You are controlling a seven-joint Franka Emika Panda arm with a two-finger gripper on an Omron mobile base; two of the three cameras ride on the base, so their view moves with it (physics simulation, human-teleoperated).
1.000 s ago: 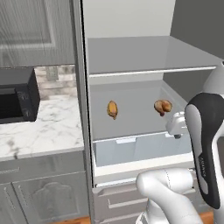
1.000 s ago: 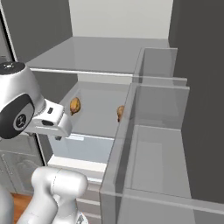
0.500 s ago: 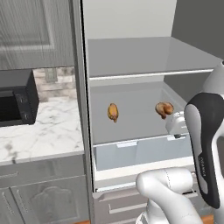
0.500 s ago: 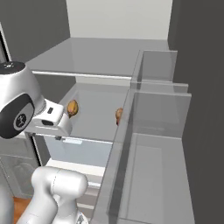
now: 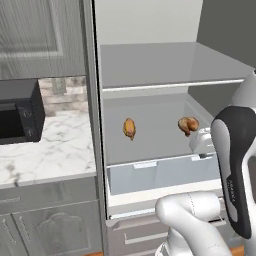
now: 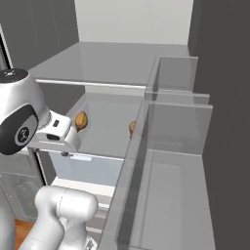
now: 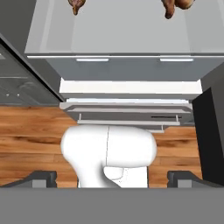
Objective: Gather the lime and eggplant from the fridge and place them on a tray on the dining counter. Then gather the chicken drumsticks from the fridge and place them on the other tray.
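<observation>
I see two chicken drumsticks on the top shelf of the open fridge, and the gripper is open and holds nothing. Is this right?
Not quite. The two chicken drumsticks lie on the lower shelf, just above the drawers, not on the top one; the left base view shows it. The rest holds: the fridge is open, and the gripper is open and holds nothing.

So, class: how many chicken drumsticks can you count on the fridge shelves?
2. The left drumstick lies on the middle shelf toward its left; the right drumstick lies on the same shelf near the right wall. The drawer below could hide others.
</observation>
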